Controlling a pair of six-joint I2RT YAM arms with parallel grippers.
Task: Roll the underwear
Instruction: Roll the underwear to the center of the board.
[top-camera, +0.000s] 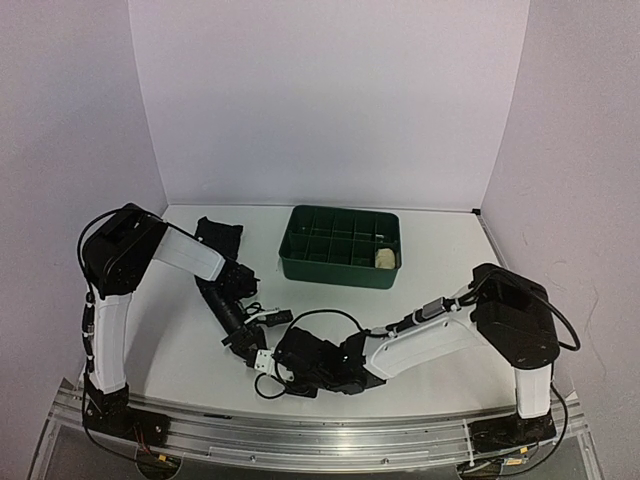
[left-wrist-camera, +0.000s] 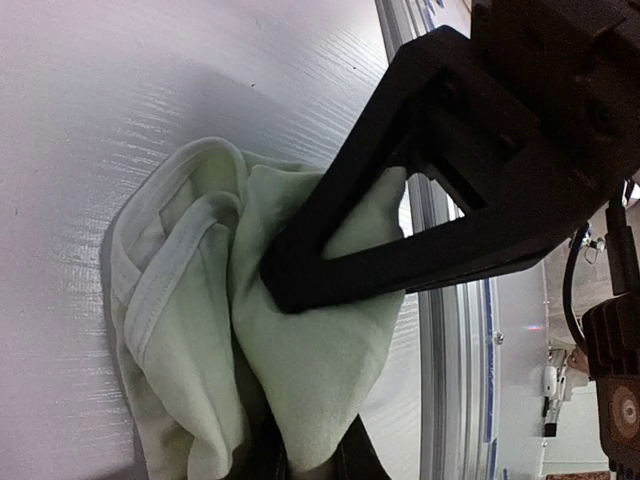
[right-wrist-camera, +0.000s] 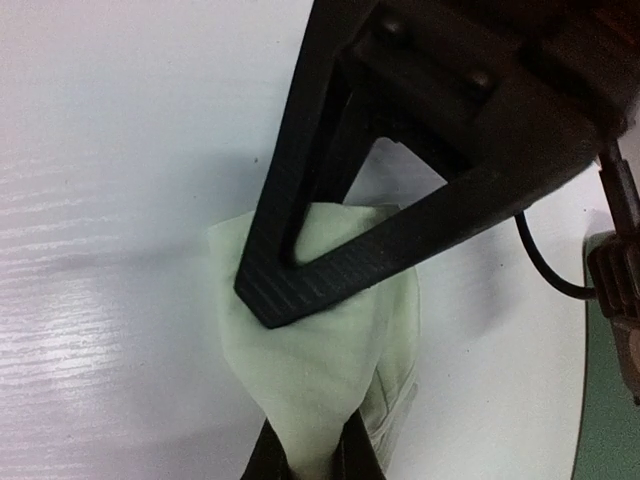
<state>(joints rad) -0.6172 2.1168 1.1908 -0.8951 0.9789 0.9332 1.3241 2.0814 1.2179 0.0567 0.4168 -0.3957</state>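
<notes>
Nearest, low in the centre of the overhead view, both arms meet just above the table's (top-camera: 440, 300) near edge; there the pale underwear (left-wrist-camera: 200, 300) lies bunched on the white surface, folded loosely on itself, not yet a tidy roll. At the bottom of the left wrist view the left gripper (left-wrist-camera: 310, 462) is clenched on a tongue of that cloth; at the bottom of the right wrist view the right gripper (right-wrist-camera: 310, 458) is pinched on another part of the same garment, so both hold it, close together. Each wrist view also shows the other arm's black triangular finger lying across the fabric.

The step in hand looks like the start of the roll, with the cloth gathered between two grips; the next move calls for one grip to anchor an edge while the other turns the fabric over it, keeping it taut.

Farther back, at upper left, the black underwear (top-camera: 218, 235) lies beside the left arm; farthest, the green tray (top-camera: 335, 268) holds a cream roll (top-camera: 385, 259) toward its right end.
</notes>
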